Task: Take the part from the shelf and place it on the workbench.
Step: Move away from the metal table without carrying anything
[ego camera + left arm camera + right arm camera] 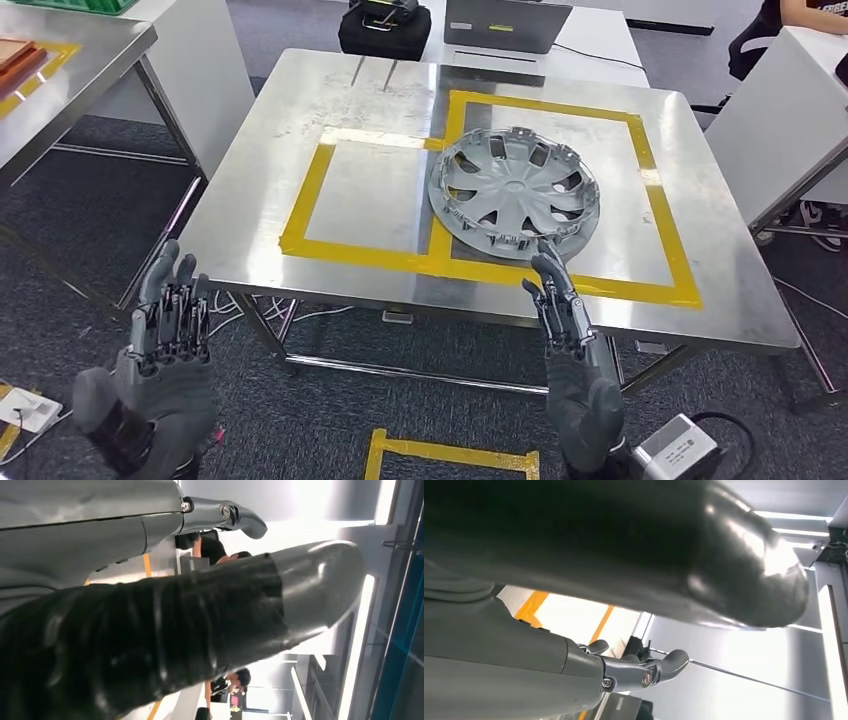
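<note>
Hubcap (514, 191) sits flat on the bench (300, 120), straddling the tape. Right hand (558, 300), fingers straight and empty, is held up short of it and only overlaps its rim in the view; left hand (172, 315) is spread, well clear.

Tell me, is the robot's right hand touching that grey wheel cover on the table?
No. In the head view the right hand's fingertips overlap the wheel cover's near rim, but the hand is held up short of it.

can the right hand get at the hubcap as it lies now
Probably yes. The right hand is in front of the bench, short of the hubcap, which lies flat on the workbench with nothing between them.
</note>
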Robot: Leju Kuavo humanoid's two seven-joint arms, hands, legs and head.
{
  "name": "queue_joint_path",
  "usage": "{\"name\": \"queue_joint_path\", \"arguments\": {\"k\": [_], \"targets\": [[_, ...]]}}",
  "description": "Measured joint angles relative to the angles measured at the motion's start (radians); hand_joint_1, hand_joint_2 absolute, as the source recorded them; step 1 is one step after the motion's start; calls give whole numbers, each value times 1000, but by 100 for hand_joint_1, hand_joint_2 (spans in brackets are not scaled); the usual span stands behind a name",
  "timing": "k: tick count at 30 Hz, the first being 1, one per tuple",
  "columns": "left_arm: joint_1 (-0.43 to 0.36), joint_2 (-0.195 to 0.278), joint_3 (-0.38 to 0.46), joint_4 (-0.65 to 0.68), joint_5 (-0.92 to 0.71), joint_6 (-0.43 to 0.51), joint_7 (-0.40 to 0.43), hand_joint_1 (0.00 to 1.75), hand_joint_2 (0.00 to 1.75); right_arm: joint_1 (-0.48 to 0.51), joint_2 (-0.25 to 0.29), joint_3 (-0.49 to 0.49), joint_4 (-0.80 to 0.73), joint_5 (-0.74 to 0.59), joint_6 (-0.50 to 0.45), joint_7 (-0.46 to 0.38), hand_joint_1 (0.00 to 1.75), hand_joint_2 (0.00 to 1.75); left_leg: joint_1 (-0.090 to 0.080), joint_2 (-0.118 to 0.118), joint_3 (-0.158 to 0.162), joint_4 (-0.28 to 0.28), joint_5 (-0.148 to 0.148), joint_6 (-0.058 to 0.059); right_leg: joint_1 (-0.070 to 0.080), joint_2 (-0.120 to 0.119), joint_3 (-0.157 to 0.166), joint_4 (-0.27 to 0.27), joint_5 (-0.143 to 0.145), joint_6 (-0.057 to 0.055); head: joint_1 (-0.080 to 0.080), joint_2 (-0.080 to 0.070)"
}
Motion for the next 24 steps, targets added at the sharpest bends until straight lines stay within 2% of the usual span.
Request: {"name": "queue_joint_path", "arguments": {"k": [2, 3, 4, 5, 6, 7, 9, 10, 12, 13, 14, 15, 18, 19, 20, 21, 22, 24], "targets": [[0, 0, 1, 0, 0, -2, 1, 0, 0, -1, 0, 0, 0, 2, -1, 2, 0, 0, -3, -1, -14, 0, 9, 8, -2, 2, -49, 124, -73, 5, 14, 0], [0, -1, 2, 0, 1, -3, 1, 0, 0, 0, 0, 0, 0, 3, -1, 3, 0, 0, -5, -2, -22, 0, 14, 9, -2, 2, -68, 181, -98, 5, 18, 0], [0, -1, 3, 0, 1, -4, 2, 0, 0, 0, 0, 0, 0, 4, -2, 4, 0, 0, -8, -4, -29, 1, 19, 10, -2, 2, -74, 211, -107, 3, 22, 0], [0, -1, 4, 0, 2, -5, 3, 0, 0, 0, 0, 0, 0, 5, -3, 5, 0, 0, -10, -6, -35, 1, 24, 10, -1, 3, -61, 203, -98, -1, 24, 0], [0, -1, 5, 0, 2, -6, 3, 0, 0, 0, 0, 0, 0, 6, -3, 6, 0, 0, -13, -9, -40, 1, 29, 10, 1, 5, -30, 156, -74, -9, 27, 0], [0, -1, 6, 0, 3, -7, 3, 0, 0, 0, 0, 0, 0, 6, -3, 7, 0, 0, -15, -12, -43, 1, 33, 9, 4, 9, 13, 85, -47, -19, 29, 0], [-2, -2, 7, 0, 3, -8, 4, 0, 0, -2, 0, 0, 0, 7, -4, 8, 0, 0, -16, -16, -49, -1, 43, 4, 13, 19, 79, -37, -20, -41, 26, 0], [-3, -2, 7, 0, 4, -9, 4, 0, 0, -2, 0, 0, -1, 8, -5, 8, 0, 0, -13, -18, -52, -2, 48, -1, 18, 22, 92, -66, -18, -47, 26, 0], [-5, -3, 8, -1, 5, -12, 5, 0, 0, -2, 0, 0, -2, 9, -8, 8, 0, 0, -8, -19, -53, -9, 58, -15, 25, 18, 93, -81, -12, -52, 29, 0], [-6, -3, 9, -1, 6, -13, 5, 0, 0, -2, 0, 0, -3, 11, -9, 8, 0, 0, -6, -18, -55, -9, 60, -21, 23, 14, 99, -91, -3, -53, 32, 0], [-7, -3, 11, -1, 7, -16, 5, 0, 0, -1, 0, 0, -3, 13, -10, 8, 0, 0, -8, -15, -61, -1, 51, -25, 20, 10, 104, -103, 7, -56, 31, 0], [-8, -3, 12, -1, 8, -19, 6, 0, 0, -1, 0, 0, -3, 15, -11, 9, 0, 0, -9, -11, -74, 24, 30, -28, 17, 6, 108, -114, 19, -58, 25, 0], [-12, -3, 14, -1, 14, -29, 7, 0, 0, 6, 0, 0, -2, 24, -17, 9, 0, 0, -9, -5, -137, 189, -77, -37, 14, -7, 96, -119, 39, -60, 3, 0], [-12, -3, 14, -1, 15, -32, 8, 0, 0, 8, 0, 0, -2, 27, -19, 9, 0, 0, -8, -4, -146, 229, -93, -40, 14, -12, 88, -116, 42, -58, -2, 0], [-12, -3, 15, -1, 16, -35, 9, 0, 0, 9, 0, 0, -2, 30, -20, 9, 0, 0, -8, -2, -139, 236, -91, -42, 13, -16, 80, -112, 44, -57, -7, 0], [-12, -3, 15, -1, 16, -38, 10, 0, 0, 10, 0, 0, -2, 33, -21, 10, 0, 0, -7, 2, -112, 205, -74, -44, 12, -21, 72, -105, 45, -55, -11, 0], [-13, -3, 15, -1, 17, -40, 11, 0, 0, 11, 0, 0, -2, 36, -23, 10, 0, 0, -5, 9, -70, 144, -50, -44, 11, -25, 65, -97, 45, -52, -15, 0], [-16, -3, 15, -1, 18, -46, 12, 0, 0, 13, 0, 0, -3, 41, -26, 11, 0, 0, -7, 25, 0, 32, -28, -37, 14, -31, 50, -77, 42, -42, -21, 0]]}}
